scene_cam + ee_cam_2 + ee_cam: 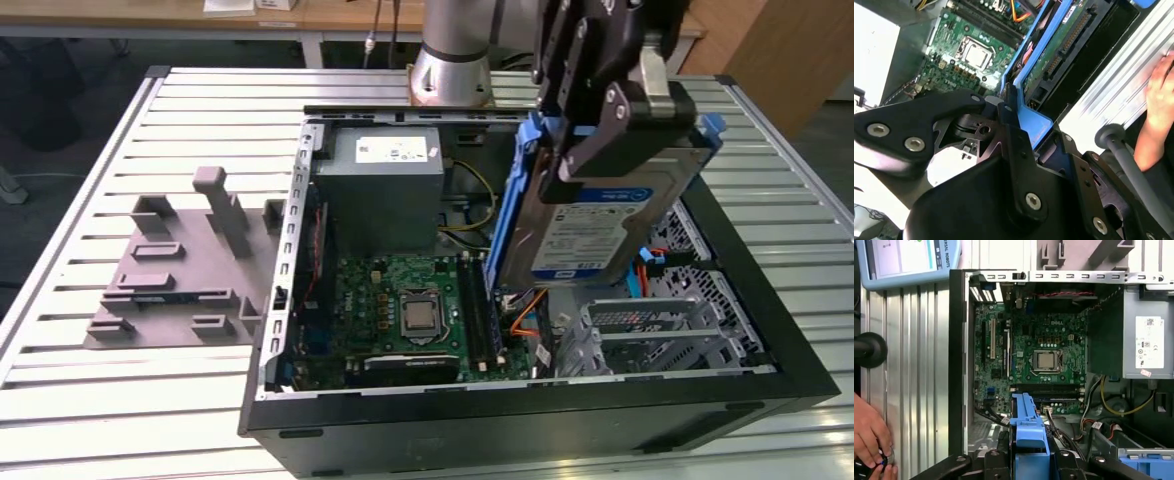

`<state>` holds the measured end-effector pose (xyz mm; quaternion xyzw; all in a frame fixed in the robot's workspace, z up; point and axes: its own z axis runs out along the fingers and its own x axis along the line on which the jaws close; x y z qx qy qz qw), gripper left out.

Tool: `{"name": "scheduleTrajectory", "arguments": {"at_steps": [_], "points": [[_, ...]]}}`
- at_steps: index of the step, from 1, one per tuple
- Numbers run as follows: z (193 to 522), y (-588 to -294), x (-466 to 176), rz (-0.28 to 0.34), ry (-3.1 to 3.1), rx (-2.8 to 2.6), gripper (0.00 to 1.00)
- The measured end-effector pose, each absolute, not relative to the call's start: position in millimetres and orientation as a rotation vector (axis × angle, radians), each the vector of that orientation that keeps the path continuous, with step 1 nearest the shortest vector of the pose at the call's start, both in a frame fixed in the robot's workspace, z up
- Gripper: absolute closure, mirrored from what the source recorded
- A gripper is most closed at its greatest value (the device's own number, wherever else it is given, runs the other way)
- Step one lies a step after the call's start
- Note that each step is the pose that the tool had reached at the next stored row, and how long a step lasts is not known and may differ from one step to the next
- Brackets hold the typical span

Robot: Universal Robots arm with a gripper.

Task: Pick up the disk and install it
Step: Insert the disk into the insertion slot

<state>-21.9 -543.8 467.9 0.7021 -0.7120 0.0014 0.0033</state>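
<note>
The disk (601, 225), a silver drive with a white-and-blue label in a blue carrier frame, hangs tilted above the right half of the open computer case (287, 300) in the exterior view. My gripper (607, 130) is shut on the disk's upper end, black fingers (627, 120) clamping it. In the second wrist view the blue carrier (1030, 122) and the drive's green circuit underside (1051, 50) run out from between the black gripper links. In the first wrist view the carrier's blue edge (1026, 427) stands up over the motherboard (1039, 360).
A grey power-supply box (380, 190) sits at the case's back. The metal drive cage (654, 325) lies below the disk, with orange cables beside it. A grey moulded fixture (180, 265) lies on the slatted table at the exterior view's left. A person's hand (871, 432) rests by the case.
</note>
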Motion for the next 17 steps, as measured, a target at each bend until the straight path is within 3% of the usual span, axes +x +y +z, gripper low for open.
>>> {"name": "scheduleTrajectory", "arguments": {"at_steps": [17], "points": [[463.3, -558.8, -4.2, 0.006, -2.233, 2.201, 0.64]]}}
